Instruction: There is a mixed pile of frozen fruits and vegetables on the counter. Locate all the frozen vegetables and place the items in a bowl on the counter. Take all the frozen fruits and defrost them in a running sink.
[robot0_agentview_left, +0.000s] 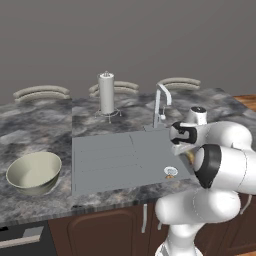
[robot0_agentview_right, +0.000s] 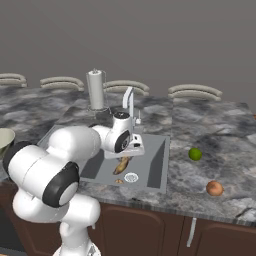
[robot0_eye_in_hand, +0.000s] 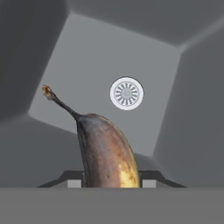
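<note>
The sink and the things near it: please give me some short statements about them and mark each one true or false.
1. The gripper holds a brown banana above the sink. True.
2. The banana already lies on the drain. False: it hangs over the basin, in the gripper.
3. The lime-green ball lies in the bowl. False: it is on the counter, on the sink's far side from the bowl.
4. The reddish-brown lump lies on the counter near its front edge. True.
5. The bowl stands inside the sink. False: it stands on the counter beside the drainboard.
</note>
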